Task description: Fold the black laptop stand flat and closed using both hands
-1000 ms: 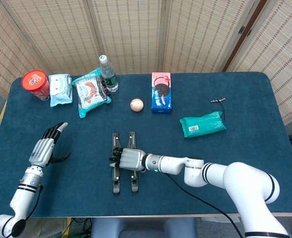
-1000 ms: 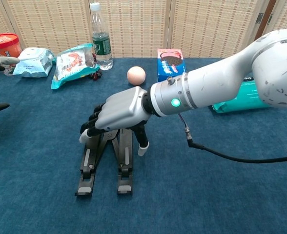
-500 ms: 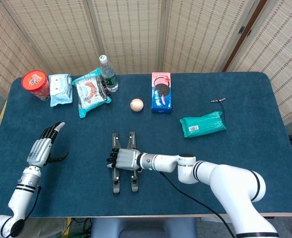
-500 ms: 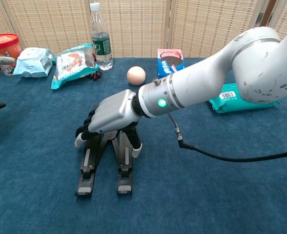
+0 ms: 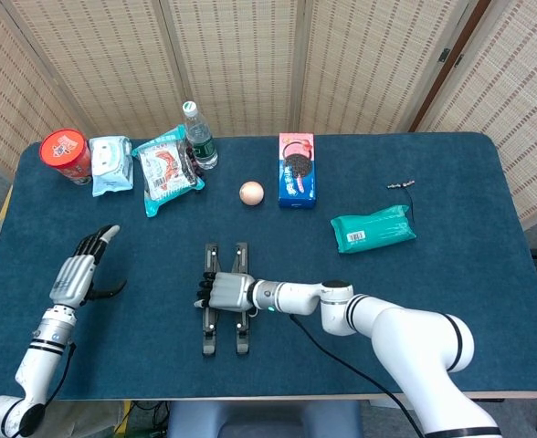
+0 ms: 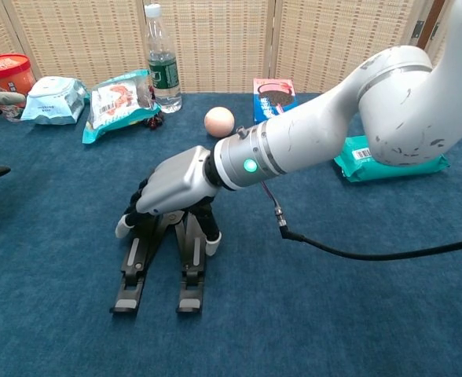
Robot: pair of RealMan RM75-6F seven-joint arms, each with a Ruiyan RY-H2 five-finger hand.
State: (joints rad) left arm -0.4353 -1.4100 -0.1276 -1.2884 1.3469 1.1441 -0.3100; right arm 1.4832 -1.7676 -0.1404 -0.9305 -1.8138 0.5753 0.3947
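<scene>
Now the right hand [image 6: 172,192] sits lower and further left over the laptop stand [image 6: 162,263] than a second ago, fingers draped across the hinge end of its two black rails, thumb down beside the right rail. It presses and cups the top; whether the fingers truly clamp a rail cannot be told from either view. The stand lies near the front middle of the blue table [image 5: 433,301], and it has slid a touch toward the robot's left, its rails looking closer together than before. That reads as the fold coming along, though the rails are not yet fully side by side. Meanwhile the left hand [image 5: 79,274] hovers well apart at the left edge, fingers spread, holding nothing, barely shifted. Though the task wants both hands, it stays away while the right hand works the rails together alone. The egg [image 5: 251,192] and cookie box [image 5: 296,170] sit well behind, out of the way.
</scene>
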